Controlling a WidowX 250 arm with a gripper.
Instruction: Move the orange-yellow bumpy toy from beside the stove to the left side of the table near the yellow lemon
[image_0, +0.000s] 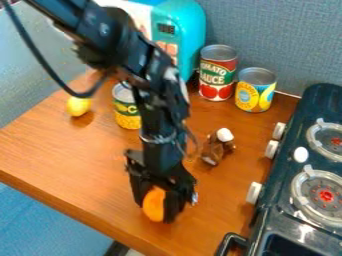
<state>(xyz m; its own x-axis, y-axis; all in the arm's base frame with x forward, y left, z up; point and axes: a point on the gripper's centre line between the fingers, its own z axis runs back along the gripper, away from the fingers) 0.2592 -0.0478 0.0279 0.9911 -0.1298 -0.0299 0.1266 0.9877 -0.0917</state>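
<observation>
Clutching gripper (157, 212): was clamped on an orange object (153, 204), lower center of the frame.
Yellow object (78, 106): rested at upper left.
Red-labeled can (217, 75): stood upper right of center.
Stove (275, 212): lined the right edge.

An orange, rounded object (154, 204) sits between the two fingers of your pincer (155, 205), partly hidden by them, its long side running upright, over the near edge area of the wooden tabletop (87, 165).
</observation>
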